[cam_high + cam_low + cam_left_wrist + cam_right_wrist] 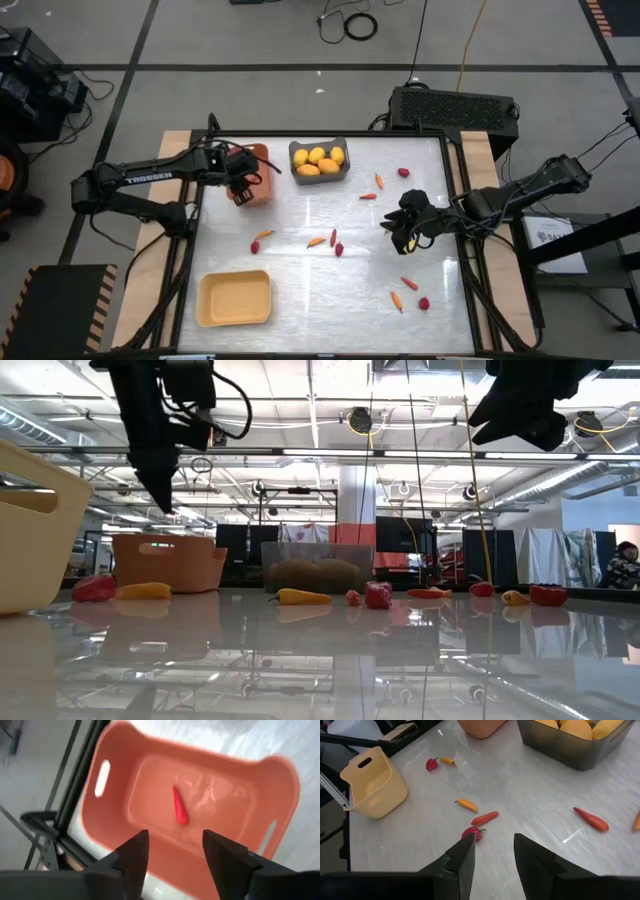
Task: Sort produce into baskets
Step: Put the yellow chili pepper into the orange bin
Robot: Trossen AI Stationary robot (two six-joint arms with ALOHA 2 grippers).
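A: Fingers (135, 862) of the left gripper (172, 857) frame the shot, jaws wide, nothing between them. It hangs over the orange bin (280, 785). One red chili pepper lies on the bin floor.

B: Right gripper (492, 857)?

A: Jaws apart too, empty. It sits above the right half of the table (300, 300), near the loose pieces in the middle.

B: Progress?

A: Partly done, I judge. Grey bin (345, 172) holds the lemons (318, 160), four or five, packed too tight for a firm count. Orange bin has its single pepper. Yellow bin (233, 298) looks empty from above.

B: Loose pieces left?

A: From the high view, roughly eleven on the table. Long peppers, orange and red: about seven, one near the grey bin (379, 181), one below it (368, 196), one left of centre (263, 236), two at centre (316, 241), two at lower right (409, 283). Red rounds: about four, upper right (403, 172), left of centre, centre (338, 248), lower right (424, 303). Some are too small to sort by kind with certainty.

B: So most remains.

A: Yes, by my reading: long peppers and red rounds mostly unsorted.
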